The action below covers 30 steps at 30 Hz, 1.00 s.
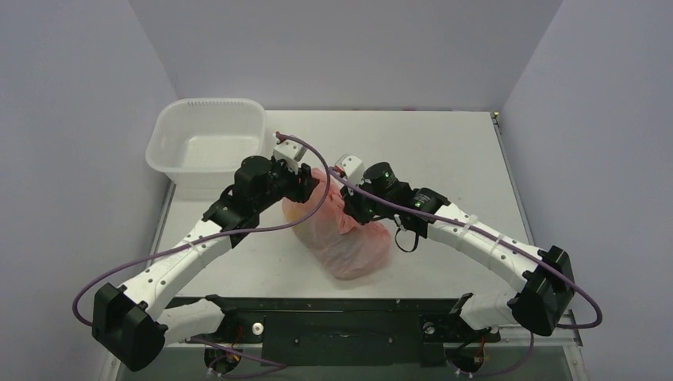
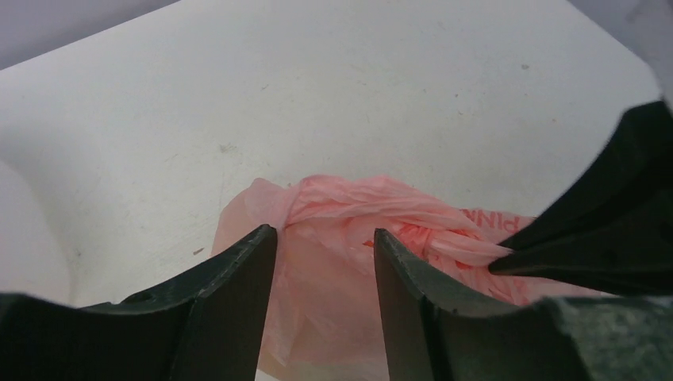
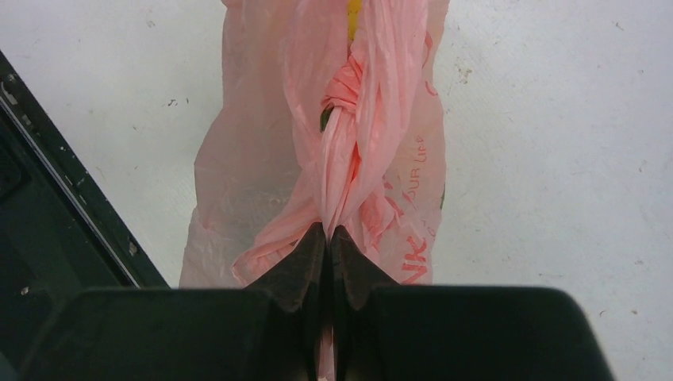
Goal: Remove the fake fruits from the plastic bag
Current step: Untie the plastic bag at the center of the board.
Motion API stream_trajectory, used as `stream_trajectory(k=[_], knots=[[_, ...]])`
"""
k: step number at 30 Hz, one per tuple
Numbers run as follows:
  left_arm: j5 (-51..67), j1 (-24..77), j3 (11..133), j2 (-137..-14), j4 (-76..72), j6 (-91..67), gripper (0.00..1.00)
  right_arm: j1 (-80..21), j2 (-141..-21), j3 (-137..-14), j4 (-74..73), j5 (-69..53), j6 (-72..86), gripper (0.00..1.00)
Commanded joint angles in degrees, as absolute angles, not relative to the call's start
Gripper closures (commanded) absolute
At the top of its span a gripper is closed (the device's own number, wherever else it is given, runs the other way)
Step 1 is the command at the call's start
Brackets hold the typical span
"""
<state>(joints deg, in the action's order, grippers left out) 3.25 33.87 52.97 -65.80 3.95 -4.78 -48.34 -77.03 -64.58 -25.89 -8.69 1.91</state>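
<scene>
The pink plastic bag (image 1: 349, 238) lies mid-table with its handles knotted. My right gripper (image 3: 328, 232) is shut on a twisted handle strip of the bag (image 3: 349, 159), just below the knot. In the left wrist view its black fingers (image 2: 603, 230) pinch that strip from the right. My left gripper (image 2: 325, 238) is open, its jaws either side of the bag's upper folds (image 2: 349, 206) without closing on them. The fake fruits are mostly hidden inside; a yellow bit (image 3: 354, 12) and an orange patch (image 1: 294, 211) show through the film.
A white plastic basin (image 1: 208, 143) stands at the far left of the table. The black rail (image 1: 341, 317) with the arm bases runs along the near edge. A black frame edge (image 3: 63, 182) shows at the left of the right wrist view.
</scene>
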Motion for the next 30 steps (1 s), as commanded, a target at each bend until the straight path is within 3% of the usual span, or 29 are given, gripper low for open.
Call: stream_trajectory(k=[1,9,14,15,18,20,22,26,30], knots=[[10.88,33.02,52.95,-60.73,1.02,-6.99,0.5,-43.45,-76.08,-64.39,-21.51,-23.15,-2.18,1.0],[22.28,21.13,58.41,-62.47,2.41,-16.87,0.47,-31.2,-83.47,-73.86,-23.34,-45.24,-7.22,1.0],[26.44,17.05,64.29,-70.27,2.72,-19.67,0.52,-30.18,-93.99,-88.29,-39.46,-46.61,-16.37,1.0],[28.23,16.92,67.14,-71.7,4.11,-19.15,0.5,-30.07,-94.89,-90.98,-41.59,-46.81,-17.02,1.0],[33.64,16.63,72.3,-78.27,5.88,-16.61,0.26,-29.81,-97.38,-93.49,-43.07,-48.37,-18.62,1.0],[38.77,16.68,75.0,-81.39,6.01,-13.61,0.15,-29.53,-97.75,-93.96,-43.24,-49.28,-19.24,1.0],[44.11,16.77,77.46,-84.3,6.43,-8.97,0.1,-29.19,-98.04,-93.96,-43.36,-50.52,-19.59,1.0],[54.1,16.91,79.56,-89.32,8.36,-0.21,0.11,-28.0,-98.09,-93.62,-43.4,-52.22,-20.0,1.0],[51.59,18.52,81.69,-92.12,14.49,11.14,0.13,-26.78,-97.72,-93.26,-44.14,-53.83,-20.81,1.0]])
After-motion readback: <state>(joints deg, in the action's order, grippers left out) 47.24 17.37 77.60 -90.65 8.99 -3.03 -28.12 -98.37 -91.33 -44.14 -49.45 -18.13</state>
